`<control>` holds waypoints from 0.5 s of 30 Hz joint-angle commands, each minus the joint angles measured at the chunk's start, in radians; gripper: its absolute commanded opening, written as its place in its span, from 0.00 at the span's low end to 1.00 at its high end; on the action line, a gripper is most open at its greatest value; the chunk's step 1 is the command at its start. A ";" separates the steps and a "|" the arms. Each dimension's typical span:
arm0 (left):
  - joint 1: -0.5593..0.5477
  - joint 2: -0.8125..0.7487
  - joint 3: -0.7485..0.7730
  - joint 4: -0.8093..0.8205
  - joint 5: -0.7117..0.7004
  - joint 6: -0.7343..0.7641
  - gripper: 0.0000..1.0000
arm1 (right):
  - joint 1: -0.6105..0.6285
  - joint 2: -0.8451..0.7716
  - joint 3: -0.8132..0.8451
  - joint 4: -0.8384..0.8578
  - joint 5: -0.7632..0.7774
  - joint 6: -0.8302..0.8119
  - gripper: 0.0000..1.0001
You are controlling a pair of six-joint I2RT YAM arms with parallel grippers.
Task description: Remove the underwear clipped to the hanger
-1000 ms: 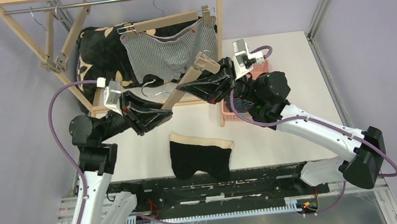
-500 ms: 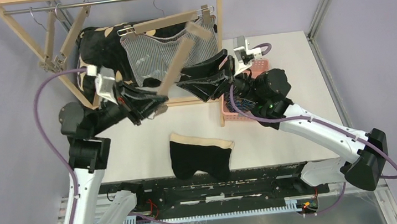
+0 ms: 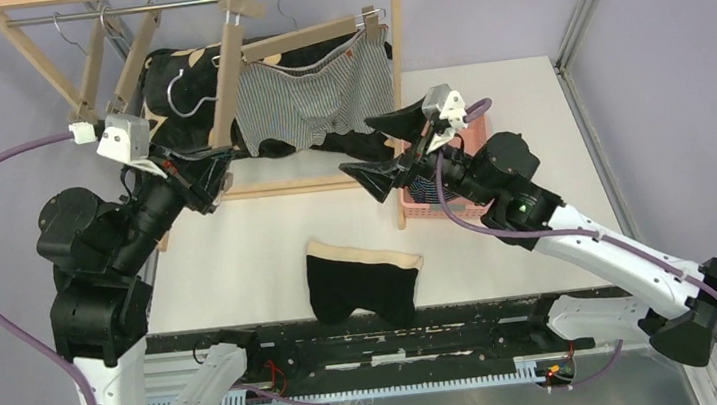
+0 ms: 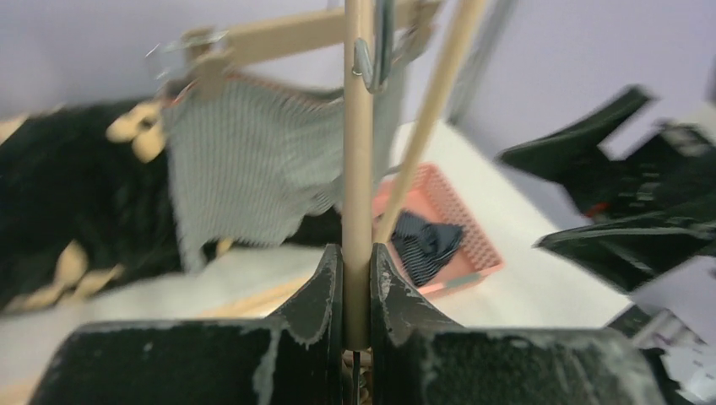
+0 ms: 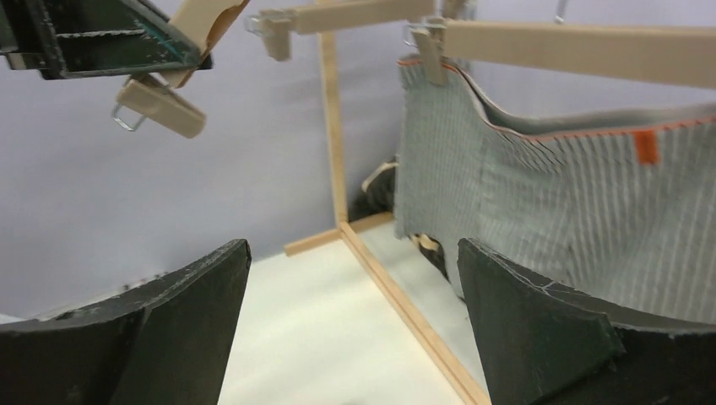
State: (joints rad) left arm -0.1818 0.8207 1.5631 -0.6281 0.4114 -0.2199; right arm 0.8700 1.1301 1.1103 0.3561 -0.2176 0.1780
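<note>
Gripping the slim, smooth bar of an empty wooden clip hanger [image 3: 228, 70], the left gripper [image 3: 213, 173] is holding it up against the wooden rack [image 3: 401, 37] in the top view. Three soft cloth boxers are showing. The grey-white pinstriped boxer [image 3: 313, 97] is hanging inside the rack, pinched by two clips of a second wooden hanger [image 3: 302, 37]. The plain black boxer [image 3: 358, 283] is lying flat on the table [image 3: 240, 265], well in front of the rack. The navy striped boxer [image 3: 424, 191] is lying crumpled in a pink lattice basket [image 3: 426, 211] just right of the rack. The right gripper [image 3: 387, 147] is hovering near the rack's right post, spread wide and empty.

In the left wrist view, two scuffed black fingers [image 4: 317, 291] are pressing the bar from both sides.

In the right wrist view, two broad black fingers [image 5: 169, 329] are standing far apart, and the pinstriped cloth is hanging right of the rack's post.
</note>
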 commanded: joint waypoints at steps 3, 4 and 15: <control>0.000 0.007 0.140 -0.452 -0.463 0.144 0.03 | 0.001 -0.059 0.011 -0.297 0.193 -0.100 1.00; 0.000 0.002 0.158 -0.498 -0.502 0.143 0.03 | 0.002 -0.058 0.009 -0.341 0.204 -0.101 1.00; 0.000 -0.041 0.126 -0.612 -0.740 0.102 0.03 | 0.006 -0.017 -0.149 -0.484 0.213 -0.047 1.00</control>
State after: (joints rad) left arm -0.1818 0.7547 1.6913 -1.2354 -0.2081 -0.1482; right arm 0.8707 1.0805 0.9657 -0.0479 -0.0319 0.1120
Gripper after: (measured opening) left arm 0.138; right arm 0.999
